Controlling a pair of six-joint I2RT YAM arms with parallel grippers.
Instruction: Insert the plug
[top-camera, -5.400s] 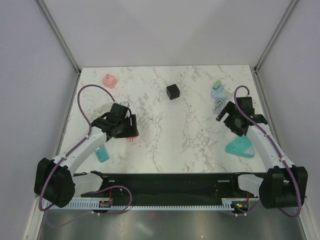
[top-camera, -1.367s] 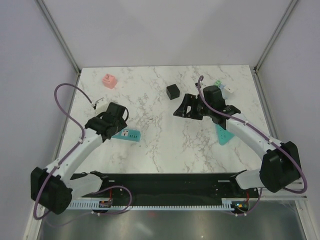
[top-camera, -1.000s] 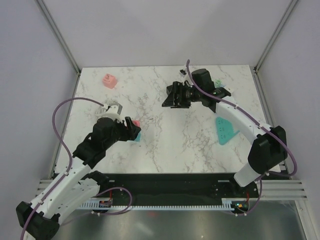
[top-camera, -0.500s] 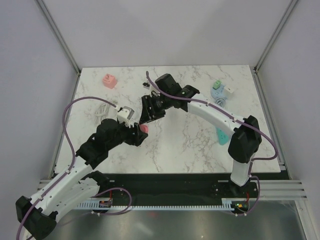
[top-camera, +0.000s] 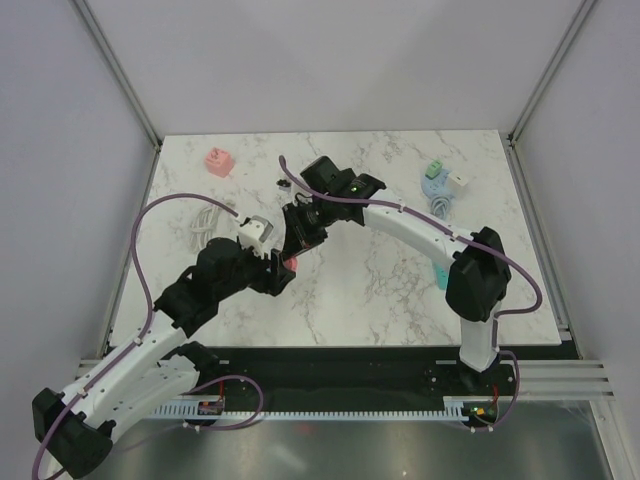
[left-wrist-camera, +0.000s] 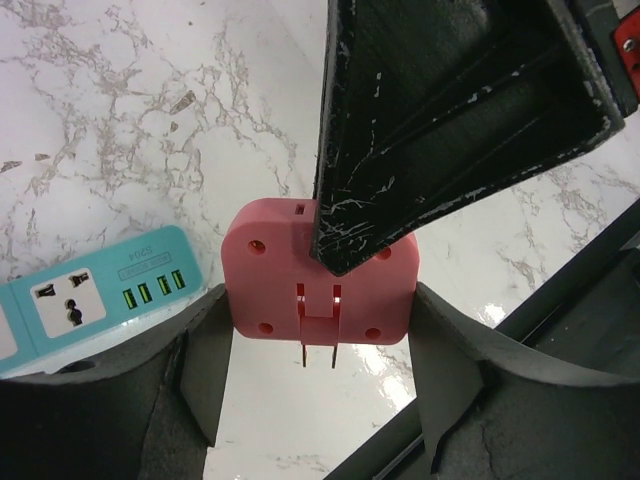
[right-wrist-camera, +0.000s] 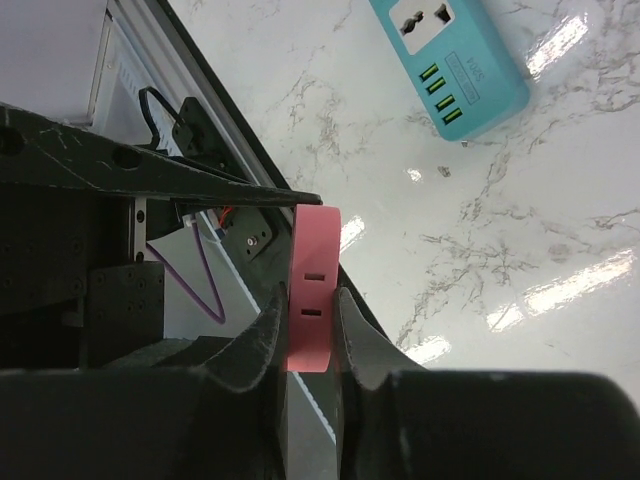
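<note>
- Right arm has swung across from the far-right part of the table to left of the middle, so that the right gripper (top-camera: 298, 240) now meets the left gripper (top-camera: 284, 270).
- In the same span the left arm has brought the pink plug (top-camera: 290, 262) up off the marble table (top-camera: 380, 290).
- Left gripper (left-wrist-camera: 320, 345): partly spread, one finger pressed on each side edge of the pink plug (left-wrist-camera: 265, 290), which it holds with the two metal prongs (left-wrist-camera: 318, 355) bare and sticking out of the face turned to the wrist camera.
- Right gripper (right-wrist-camera: 310, 335): drawn in narrow, a finger touching each broad face of the pink plug (right-wrist-camera: 312, 280), seen edge-on in its wrist view; in the left wrist view one of its black fingers (left-wrist-camera: 440, 130) lies across the plug's face.
- Both grippers thus have hold of the plug at once, above the table, left of centre and nearer the arm bases.
- Teal power strip (left-wrist-camera: 90, 295) lies flat on the marble, sockets up, apart from the plug; the right wrist view shows it too (right-wrist-camera: 460, 60).
- Far left on the table sits a pink cube (top-camera: 218, 160); far right, a pale blue piece with a green top (top-camera: 437, 178).
</note>
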